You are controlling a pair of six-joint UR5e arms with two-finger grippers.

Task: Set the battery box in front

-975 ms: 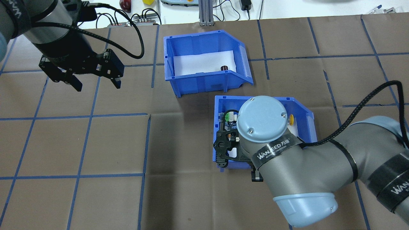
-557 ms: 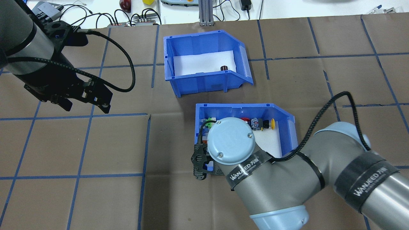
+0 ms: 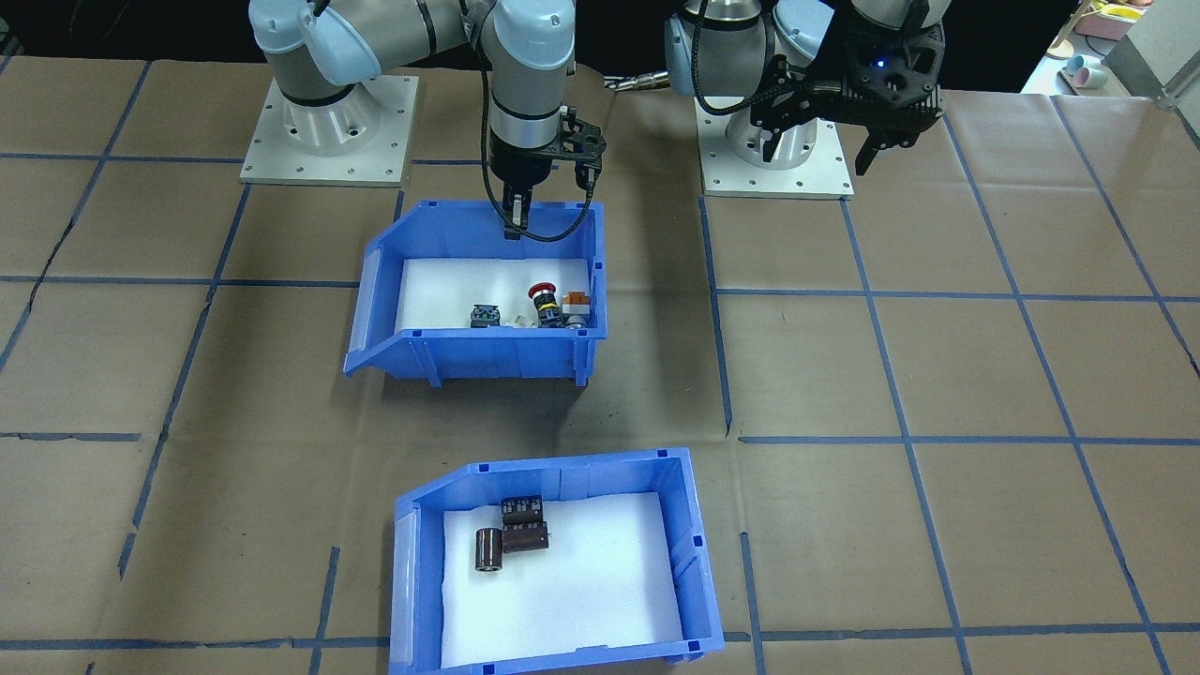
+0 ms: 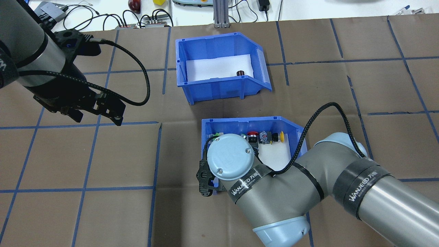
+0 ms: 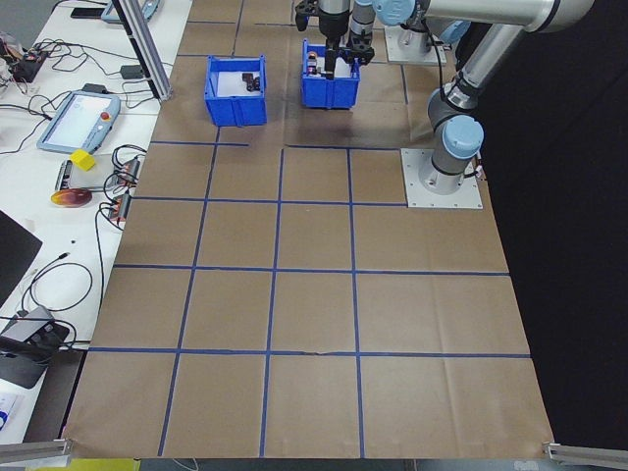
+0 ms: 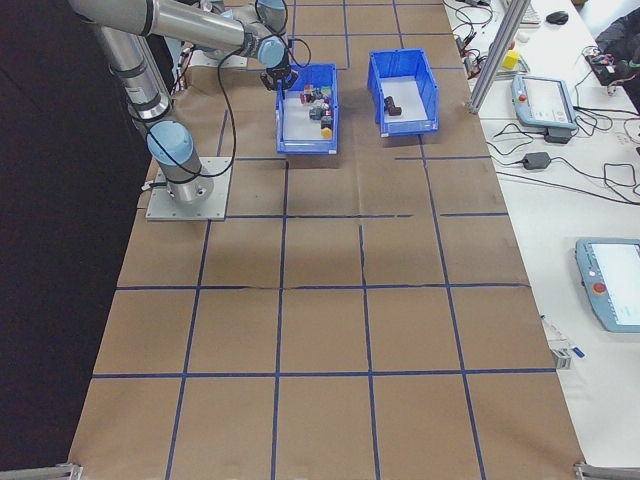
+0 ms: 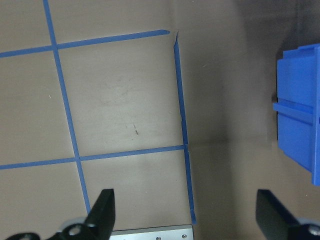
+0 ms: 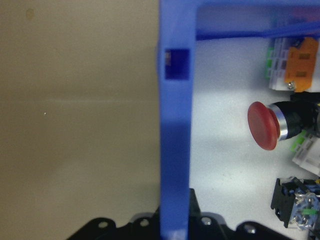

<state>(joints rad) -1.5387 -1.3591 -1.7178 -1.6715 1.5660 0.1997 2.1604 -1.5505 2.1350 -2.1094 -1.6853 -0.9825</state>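
Observation:
The battery box (image 4: 219,86), a blue bin with a white liner and dark cells (image 3: 511,536), stands alone at the table's far side (image 3: 562,466). Nearer the robot sits the other blue bin (image 4: 247,120) with coloured push-buttons (image 3: 541,305). My right gripper (image 3: 514,223) is shut on that bin's back wall; the right wrist view shows the wall (image 8: 175,125) between the fingers. My left gripper (image 4: 97,118) hangs open over bare table to the left, holding nothing (image 7: 185,215).
The two arm base plates (image 3: 328,131) stand at the robot's side of the table. A white bench with cables and a teach pendant (image 5: 74,118) runs along the far edge. A blue bin corner (image 7: 300,110) shows at the right of the left wrist view.
My right arm has dragged the button bin towards the robot and leftwards in the overhead view. My left arm has moved back towards the robot. The battery box has not moved.

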